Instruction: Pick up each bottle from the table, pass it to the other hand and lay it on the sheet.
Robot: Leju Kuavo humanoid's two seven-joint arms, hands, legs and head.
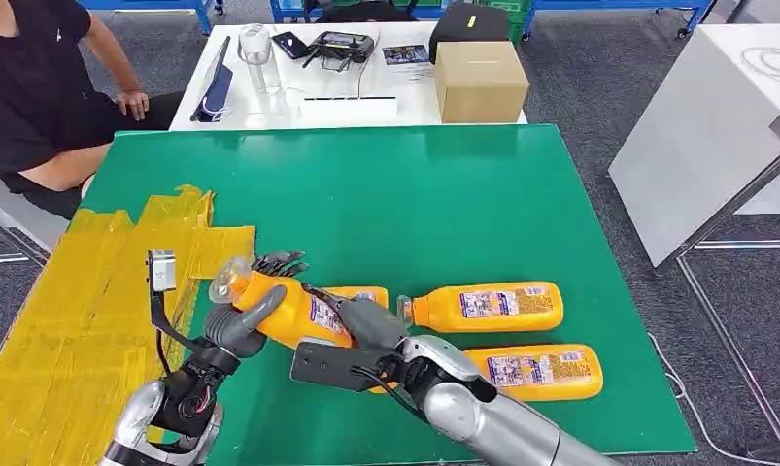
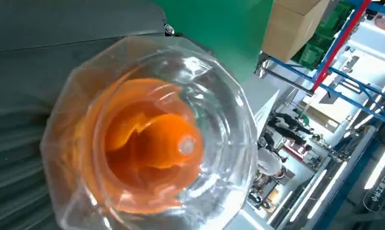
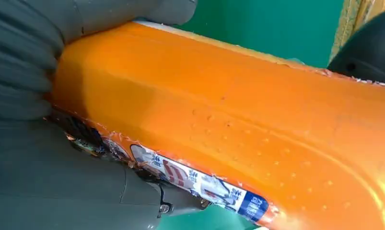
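Note:
An orange bottle point(image 1: 288, 306) with a clear cap hangs tilted well above the green table point(image 1: 415, 194), cap end towards the yellow sheet point(image 1: 75, 301). My left hand point(image 1: 245, 325) grips it near the cap, thumb across the front. My right hand point(image 1: 371, 325) holds its labelled body point(image 3: 238, 110), wrapped around it point(image 3: 32, 62). The left wrist view looks end-on at the clear cap point(image 2: 152, 139) beside the hand's ribbed cover point(image 2: 17, 120). Two more orange bottles lie on the table at my right, one nearer the middle point(image 1: 488, 307) and one by the front edge point(image 1: 536, 372).
A person point(image 1: 36, 87) sits at the back left by the table's corner. Behind the green table a white table carries a cardboard box point(image 1: 480, 80), a clear cup point(image 1: 256, 53) and small devices. Another white table point(image 1: 716, 126) stands on the right.

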